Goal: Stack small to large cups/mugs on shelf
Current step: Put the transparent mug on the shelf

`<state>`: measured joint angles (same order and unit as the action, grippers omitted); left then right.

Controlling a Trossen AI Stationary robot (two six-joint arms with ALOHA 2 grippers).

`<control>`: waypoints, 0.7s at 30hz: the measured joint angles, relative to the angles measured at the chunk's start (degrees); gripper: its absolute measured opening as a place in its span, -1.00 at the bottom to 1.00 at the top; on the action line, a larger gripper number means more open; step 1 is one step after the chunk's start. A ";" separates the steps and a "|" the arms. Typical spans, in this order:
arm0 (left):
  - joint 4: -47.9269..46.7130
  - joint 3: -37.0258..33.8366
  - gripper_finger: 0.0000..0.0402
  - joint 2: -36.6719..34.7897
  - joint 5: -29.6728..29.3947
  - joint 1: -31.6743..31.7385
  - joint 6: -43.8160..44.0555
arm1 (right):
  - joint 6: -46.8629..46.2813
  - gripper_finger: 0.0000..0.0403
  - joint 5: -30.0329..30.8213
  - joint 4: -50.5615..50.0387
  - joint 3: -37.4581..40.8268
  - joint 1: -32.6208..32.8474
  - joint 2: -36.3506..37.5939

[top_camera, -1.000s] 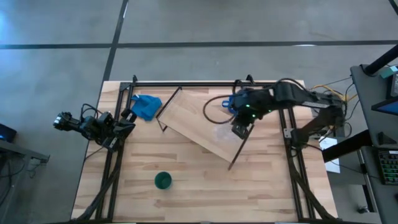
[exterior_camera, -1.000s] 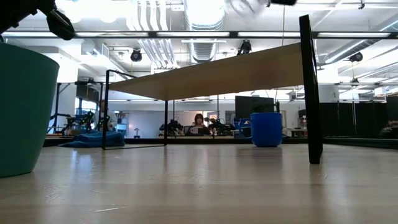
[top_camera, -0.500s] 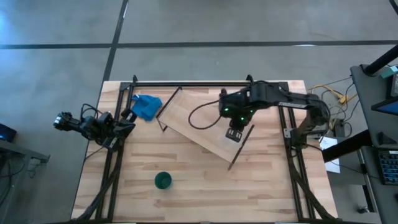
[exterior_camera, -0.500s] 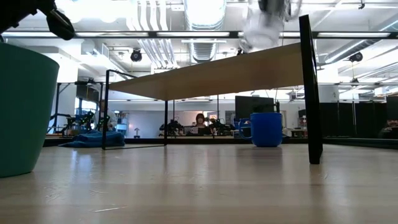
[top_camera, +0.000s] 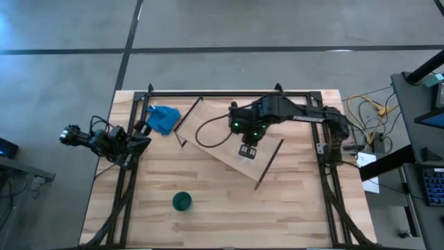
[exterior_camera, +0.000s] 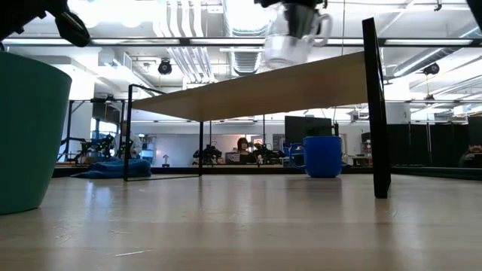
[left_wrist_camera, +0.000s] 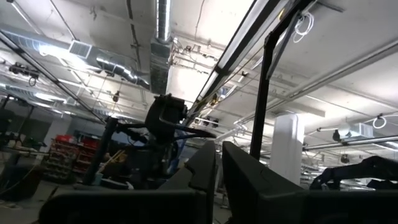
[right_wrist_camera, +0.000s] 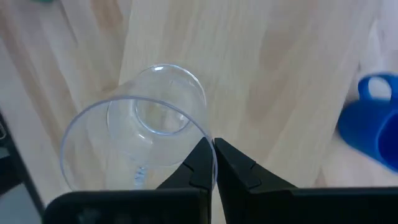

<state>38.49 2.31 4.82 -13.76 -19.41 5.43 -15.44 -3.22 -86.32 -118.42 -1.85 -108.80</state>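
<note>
Right gripper (right_wrist_camera: 214, 163) hung over shelf plank (top_camera: 215, 132), fingers pinched on rim of clear glass cup (right_wrist_camera: 140, 146). Wrist view showed pinch on rim; high view hid cup under arm. Low view alone showed cup (exterior_camera: 290, 45) lifted clear above plank (exterior_camera: 256, 90), not touching. Blue mug (right_wrist_camera: 373, 121) stood beside gripper, apart from it, on tabletop behind plank (exterior_camera: 323, 156). Dark green cup (top_camera: 182, 201) sat well apart, near table's front edge. Left gripper (left_wrist_camera: 217, 171) waited at table's left edge, fingers closed, empty. Blue cloth (top_camera: 163, 119) lay just beside it.
</note>
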 joint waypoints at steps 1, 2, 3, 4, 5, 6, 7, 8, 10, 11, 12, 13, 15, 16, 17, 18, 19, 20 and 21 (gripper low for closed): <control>0.02 0.00 -0.92 0.02 0.00 -0.01 -0.06 | 0.40 -0.96 0.13 -0.13 -1.21 -0.13 -0.94; -0.02 0.00 -0.92 0.02 -0.02 0.01 -0.09 | 0.90 -0.96 0.28 -0.31 -2.54 -0.33 -1.98; -0.02 0.00 -0.92 0.02 -0.01 -0.01 -0.23 | 1.57 -0.96 0.30 -0.38 -3.88 -0.54 -2.86; -0.02 0.00 -0.92 0.02 -0.02 0.00 -0.26 | 2.30 -0.96 0.35 -0.33 -5.13 -0.85 -3.74; -0.04 -0.02 -0.92 0.02 -0.02 -0.01 -0.26 | 2.78 -0.96 0.84 -0.31 -6.59 -1.21 -4.87; -0.03 -0.04 -0.92 0.02 -0.02 0.01 -0.23 | 2.98 -0.96 2.08 -0.31 -8.06 -1.58 -5.99; -0.02 -0.06 -0.92 0.02 -0.02 0.01 -0.21 | 3.30 -0.96 3.62 -0.33 -9.48 -1.98 -7.08; -0.03 -0.07 -0.92 0.02 -0.02 0.00 -0.21 | 3.67 -0.96 5.05 -0.37 -11.02 -2.38 -8.39; -0.04 -0.07 -0.92 0.02 -0.02 0.01 -0.21 | 5.00 -0.96 6.50 -0.25 -14.44 -3.36 -10.65; -0.04 -0.07 -0.92 0.02 -0.02 0.01 -0.19 | 5.61 -0.96 6.64 -0.27 -16.14 -3.89 -11.61; -0.04 -0.09 -0.92 0.02 -0.02 0.01 -0.19 | 5.91 -0.96 6.44 0.46 -16.73 -4.35 -12.24; -0.04 -0.09 -0.92 0.02 -0.02 0.01 -0.18 | 5.98 -0.96 5.85 2.03 -16.38 -4.80 -12.34; -0.06 -0.11 -0.92 0.02 -0.02 0.01 -0.13 | 6.05 -0.96 4.41 3.59 -16.03 -5.76 -12.31; -0.02 -0.11 -0.92 0.02 -0.02 0.01 -0.10 | 6.09 -0.96 4.41 3.64 -16.05 -6.04 -12.41; 0.00 -0.11 -0.92 0.02 0.00 0.01 -0.10 | 6.23 -0.96 4.39 3.57 -16.30 -6.46 -12.41; -0.09 -0.11 -0.92 0.02 -0.02 0.01 -0.08 | 6.30 -0.96 4.41 3.77 -16.52 -6.85 -12.41; -0.09 -0.11 -0.92 0.02 -0.02 0.01 -0.08 | 6.46 -0.96 4.39 4.26 -16.58 -7.19 -12.41; -0.06 -0.11 -0.92 0.02 -0.02 0.01 -0.10 | 6.54 -0.96 4.38 5.09 -16.58 -7.51 -12.41; -0.12 -0.12 -0.92 0.02 -0.02 0.01 -0.15 | 6.62 -0.96 4.37 6.27 -16.58 -7.80 -12.41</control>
<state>38.38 2.18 4.84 -13.78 -19.40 5.27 -8.82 1.15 -80.06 -135.00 -9.65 -121.21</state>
